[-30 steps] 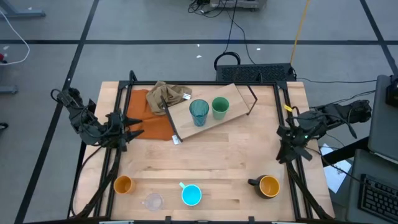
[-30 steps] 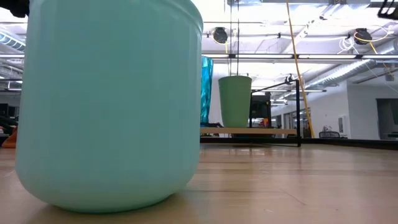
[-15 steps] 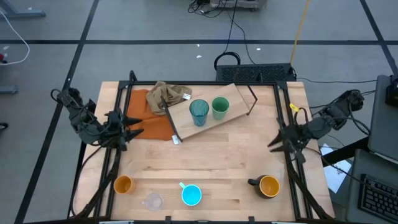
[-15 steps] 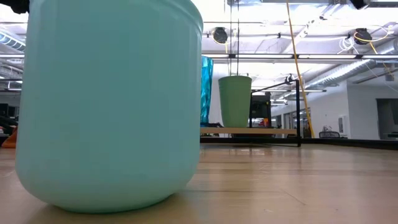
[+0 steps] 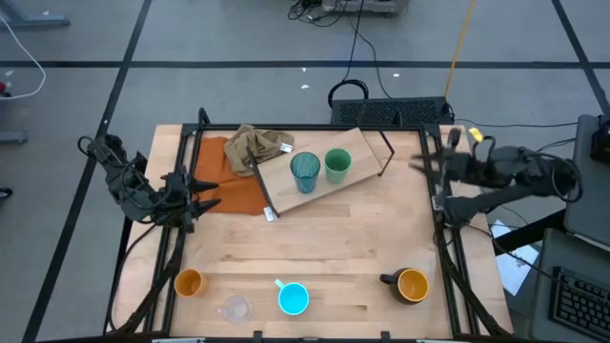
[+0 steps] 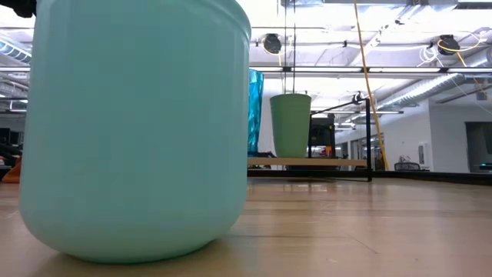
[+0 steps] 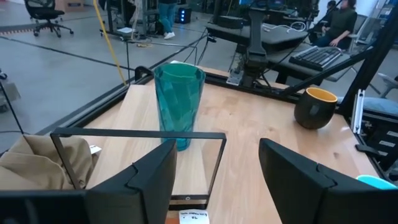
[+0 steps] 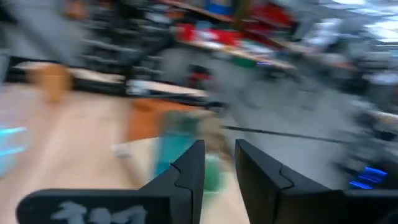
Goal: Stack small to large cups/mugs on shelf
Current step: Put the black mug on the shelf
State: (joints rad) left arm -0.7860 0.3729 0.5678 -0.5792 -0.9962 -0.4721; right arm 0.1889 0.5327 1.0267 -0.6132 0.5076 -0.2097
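Observation:
The shelf (image 5: 319,176) stands at the table's far middle, with the teal tumbler (image 5: 305,171) and the green cup (image 5: 337,165) upright on it. Along the near edge stand the orange cup (image 5: 189,282), the clear glass (image 5: 234,308), the light-blue mug (image 5: 294,298) and the black mug (image 5: 410,284). My left gripper (image 5: 205,200) is open and empty at the table's left edge, and it faces the tumbler (image 7: 179,102). My right gripper (image 5: 419,162) is open by a narrow gap and empty. It is raised near the table's far right, just right of the shelf.
An orange cloth (image 5: 229,181) lies left of the shelf, with a crumpled tan cloth (image 5: 255,146) on it. In the low view the light-blue mug (image 6: 131,131) fills the left half of the picture. Bare wood lies between the shelf and the near row of cups.
My right gripper has swung from the table's right edge toward the far edge and toward the shelf, turning as it went. The scene is blurred with motion in its wrist view. The cups and the shelf have stayed put.

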